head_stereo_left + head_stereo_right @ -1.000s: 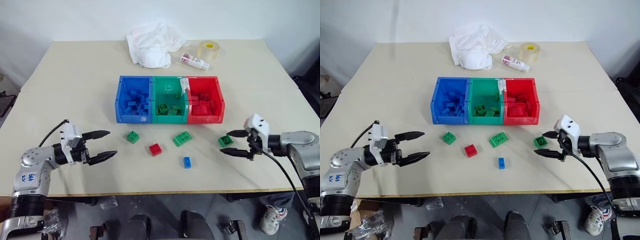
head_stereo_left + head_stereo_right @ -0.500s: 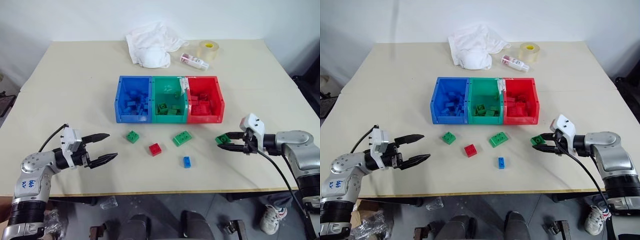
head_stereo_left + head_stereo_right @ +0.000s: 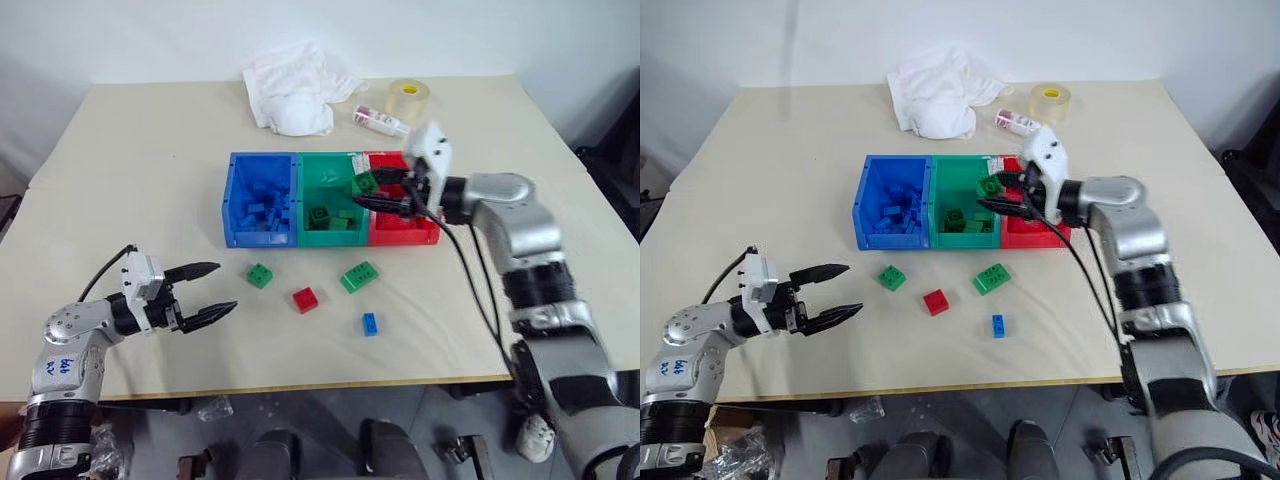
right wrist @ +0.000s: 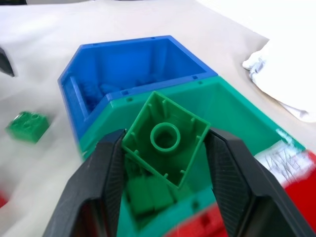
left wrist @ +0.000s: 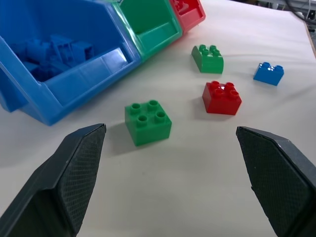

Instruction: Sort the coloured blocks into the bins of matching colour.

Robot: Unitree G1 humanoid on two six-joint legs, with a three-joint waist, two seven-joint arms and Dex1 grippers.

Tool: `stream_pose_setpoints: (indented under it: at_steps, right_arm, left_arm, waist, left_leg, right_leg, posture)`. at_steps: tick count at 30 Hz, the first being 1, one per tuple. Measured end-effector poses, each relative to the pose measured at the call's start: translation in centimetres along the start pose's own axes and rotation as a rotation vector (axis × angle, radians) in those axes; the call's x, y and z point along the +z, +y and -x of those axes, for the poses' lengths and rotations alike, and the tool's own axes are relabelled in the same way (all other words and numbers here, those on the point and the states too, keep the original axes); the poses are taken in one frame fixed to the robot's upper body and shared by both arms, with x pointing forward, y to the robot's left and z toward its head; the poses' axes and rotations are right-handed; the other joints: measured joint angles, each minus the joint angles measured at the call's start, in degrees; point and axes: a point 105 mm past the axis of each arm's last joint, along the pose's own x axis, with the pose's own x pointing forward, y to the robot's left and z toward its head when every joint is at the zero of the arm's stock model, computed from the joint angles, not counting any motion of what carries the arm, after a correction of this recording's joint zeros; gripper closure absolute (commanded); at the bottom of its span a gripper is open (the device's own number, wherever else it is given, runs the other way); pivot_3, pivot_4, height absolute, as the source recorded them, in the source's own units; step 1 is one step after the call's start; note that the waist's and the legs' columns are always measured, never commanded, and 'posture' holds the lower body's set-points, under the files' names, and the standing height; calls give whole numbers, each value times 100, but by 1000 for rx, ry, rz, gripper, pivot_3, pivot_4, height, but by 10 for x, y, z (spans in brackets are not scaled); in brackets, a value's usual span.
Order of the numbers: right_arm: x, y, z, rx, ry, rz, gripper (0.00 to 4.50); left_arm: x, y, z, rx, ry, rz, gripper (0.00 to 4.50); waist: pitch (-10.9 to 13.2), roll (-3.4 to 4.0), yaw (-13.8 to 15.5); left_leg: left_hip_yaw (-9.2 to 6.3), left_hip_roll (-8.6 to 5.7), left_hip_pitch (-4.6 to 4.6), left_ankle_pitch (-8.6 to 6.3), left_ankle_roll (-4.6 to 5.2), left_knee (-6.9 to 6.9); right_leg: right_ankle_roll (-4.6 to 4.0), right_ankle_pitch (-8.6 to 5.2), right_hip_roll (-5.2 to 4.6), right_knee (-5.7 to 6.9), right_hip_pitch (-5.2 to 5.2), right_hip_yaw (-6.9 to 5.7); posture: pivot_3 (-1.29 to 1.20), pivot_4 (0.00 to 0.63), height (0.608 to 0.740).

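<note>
Green block (image 4: 165, 139) pinched in right gripper (image 3: 372, 192), which we swung up off the table to over green bin (image 3: 318, 170), probably ready to drop; left gripper (image 3: 205, 291) wide, empty.

Three joined bins (image 3: 300, 236) stand in a row: one blue, one green, one red. Four loose blocks lie on the surface: two green (image 3: 260, 275) (image 3: 361, 276), one red (image 3: 306, 299) and one blue (image 3: 370, 323). A fifth block, green (image 3: 365, 183), is pinched in the right end effector (image 3: 366, 194).
</note>
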Motion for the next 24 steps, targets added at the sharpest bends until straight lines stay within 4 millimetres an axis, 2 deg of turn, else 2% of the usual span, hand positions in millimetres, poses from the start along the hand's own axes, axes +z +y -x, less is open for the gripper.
stream_pose_setpoints:
  at_steps: [1, 5, 12, 15, 19, 22, 24]
  right_arm:
    - [-2, -1, -6, -4, 3, -4, 1529]
    - [-9, 0, -18, 4, 9, -20, 145]
    - [-2, 3, -10, 38, -13, 28, 63]
    - [-4, 7, 8, 65, -7, 40, 63]
    - [-16, 27, 43, 145, 17, 35, 63]
    - [-22, 38, 73, 153, 29, 14, 63]
    - [-30, 49, 104, 147, 74, -23, 63]
  left_arm:
    - [1, 0, -1, -1, -2, -3, 0]
    - [1, -1, -3, -8, -6, -4, 0]
    - [1, -1, -3, -13, -6, -4, 0]
    - [1, -2, -4, -19, -6, -3, 0]
    - [1, 1, -5, -20, -9, -2, 0]
    - [0, 3, -5, -20, -12, 0, 0]
    - [0, 7, -4, -17, -14, 1, 0]
  waist:
    - [0, 0, -11]
    - [1, 1, -29]
    - [2, 3, -52]
    - [2, 3, -23]
    - [2, 3, 24]
    - [2, 3, 37]
    - [2, 3, 80]
  left_leg:
    - [0, 0, 0, 0, 0, 0]
    - [-5, 0, 0, 0, 0, 0]
    - [-6, 1, 0, 0, 0, 0]
    - [-7, -1, 0, 0, 0, 1]
    - [-4, -2, -2, 0, 0, 4]
    - [0, 0, -2, 0, 0, 6]
    - [-2, 0, -2, -1, 1, 5]
  right_leg:
    - [0, 0, 0, 4, -1, 0]
    - [0, 0, 0, 12, -5, -2]
    - [-1, 0, 0, 13, -6, -2]
    - [-1, 0, -1, 12, -5, -1]
    - [-1, 0, -1, 9, -2, 0]
    - [-1, 0, -1, 7, -1, 1]
    - [-1, 0, -1, 2, 0, 0]
  posture:
    - [0, 150, 740]
    - [0, 150, 740]
    - [0, 150, 740]
    - [0, 150, 740]
    - [0, 150, 740]
    - [0, 150, 740]
    - [0, 150, 740]
